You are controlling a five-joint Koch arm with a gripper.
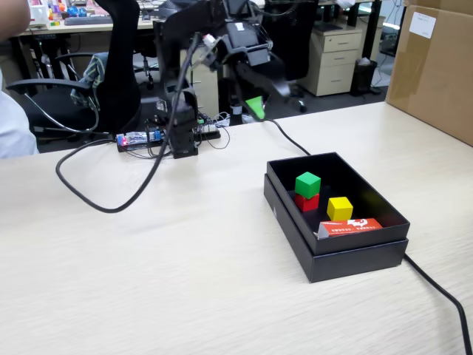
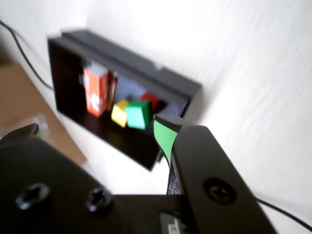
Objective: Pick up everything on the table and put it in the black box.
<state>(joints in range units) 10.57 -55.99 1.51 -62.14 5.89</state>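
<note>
Inside black box (image 1: 336, 251): green cube (image 1: 307, 183) sits atop red cube (image 1: 307, 201), yellow cube (image 1: 339, 208) at its 4 o'clock. Gripper (image 1: 260, 103) raised at box's 11 o'clock, jaws spread, empty. Judgement: placing done; table (image 1: 185, 281) shows no more cubes, so next = retract.

Black plastic arm (image 1: 244, 52), green-padded gripper (image 2: 163, 134) jaw, 3 black screws, dark cables at base.

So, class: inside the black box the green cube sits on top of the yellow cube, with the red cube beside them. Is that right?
Not quite. In the fixed view the green cube sits on top of the red cube, and the yellow cube is the one beside them, all inside the black box.
</note>
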